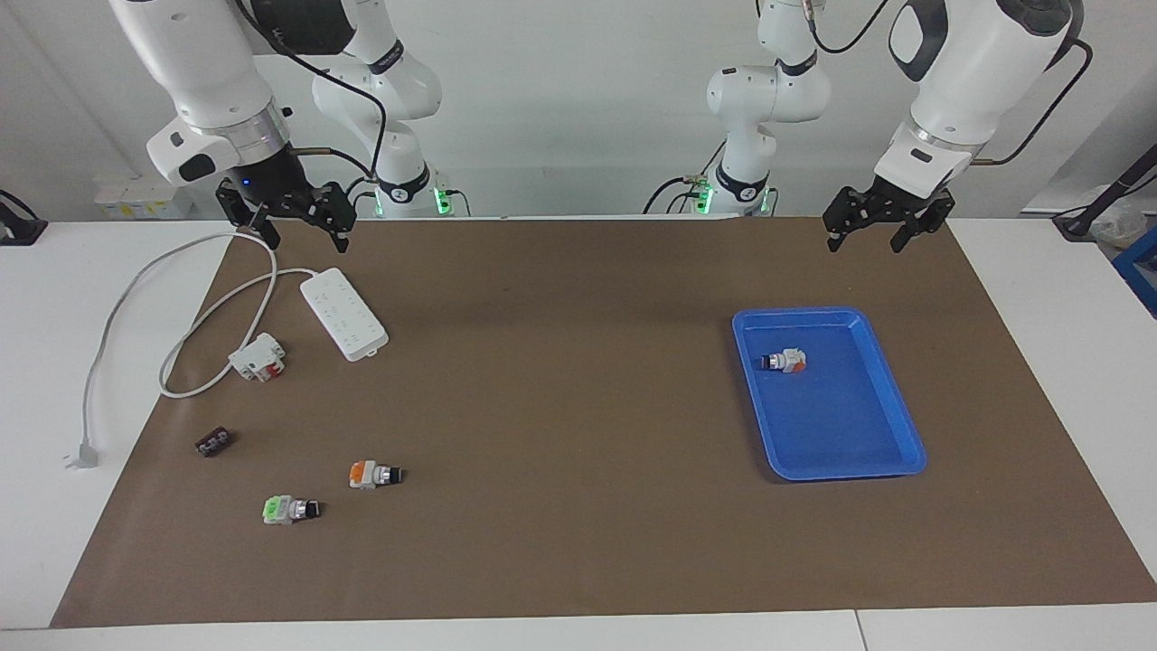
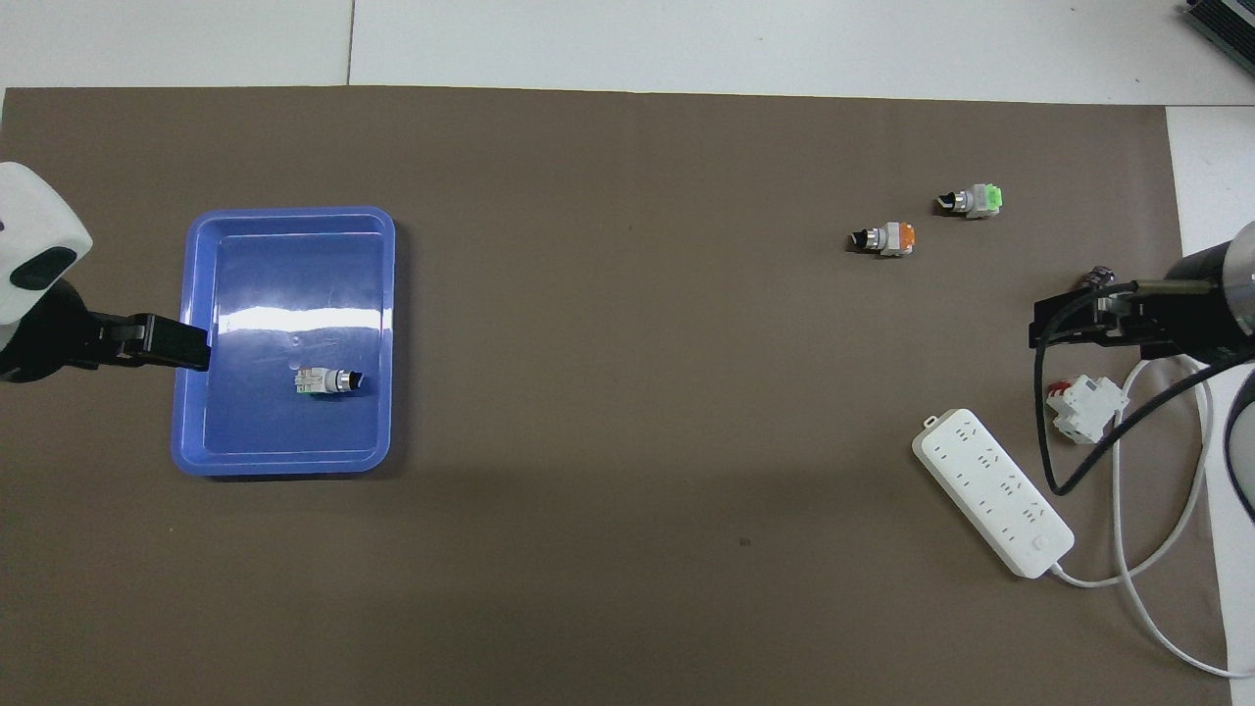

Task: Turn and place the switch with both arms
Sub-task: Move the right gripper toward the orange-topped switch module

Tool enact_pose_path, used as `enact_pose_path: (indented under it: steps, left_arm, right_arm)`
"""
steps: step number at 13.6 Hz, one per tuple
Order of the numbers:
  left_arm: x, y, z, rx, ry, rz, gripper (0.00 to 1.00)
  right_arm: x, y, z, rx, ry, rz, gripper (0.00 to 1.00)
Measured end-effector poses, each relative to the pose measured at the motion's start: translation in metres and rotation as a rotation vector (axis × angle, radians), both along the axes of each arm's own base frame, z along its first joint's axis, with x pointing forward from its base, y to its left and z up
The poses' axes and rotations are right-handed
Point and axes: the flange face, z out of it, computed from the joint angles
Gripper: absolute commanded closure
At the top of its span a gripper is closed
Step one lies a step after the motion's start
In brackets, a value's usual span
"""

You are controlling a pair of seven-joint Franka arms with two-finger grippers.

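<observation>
A white worktop (image 1: pixel 1039 298) is covered across its middle by a brown mat (image 1: pixel 578 407), with two white robot arms standing at one long edge. The switch (image 1: pixel 372 474) lies on its side on the mat toward the right arm's end of the worktop, well away from both arms. Its orange block faces the right arm's end and its black knob faces the left arm's end. Just beside it, a little farther from the robots, lies a similar switch with a bright green block (image 1: pixel 289 510), not touching it. Closer to the robots at that same end are a small dark part (image 1: pixel 214 442), a white breaker with red levers (image 1: pixel 258 357) and a white power strip (image 1: pixel 343 314), whose cable loops off the mat. The right gripper (image 1: pixel 307 242) hangs in the air above the mat toward that end, about midway between its long edges, with its jaws spread wide and holding nothing. Toward the left arm's end sits a shallow blue tray (image 1: pixel 841 443), and inside it, in the half closer to the robots, rests another white switch with an orange-red end (image 1: pixel 785 362). The left gripper (image 1: pixel 865 244) hangs above the tray, its jaws also spread wide and holding nothing.
</observation>
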Motion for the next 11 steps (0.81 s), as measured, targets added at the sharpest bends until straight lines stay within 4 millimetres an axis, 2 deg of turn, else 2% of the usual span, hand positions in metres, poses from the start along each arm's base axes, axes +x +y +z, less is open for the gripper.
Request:
enact_pose_path:
  steps: [6, 11]
  left_arm:
    - [0.001, 0.016, 0.0, -0.001, 0.0, 0.03, 0.0]
    - [0.001, 0.016, 0.0, -0.001, 0.0, 0.031, 0.0]
  right_arm:
    - [0.0, -0.001, 0.0, 0.0, 0.0, -0.002, 0.0]
    - [0.006, -0.018, -0.008, 0.001, -0.032, -0.035, 0.0]
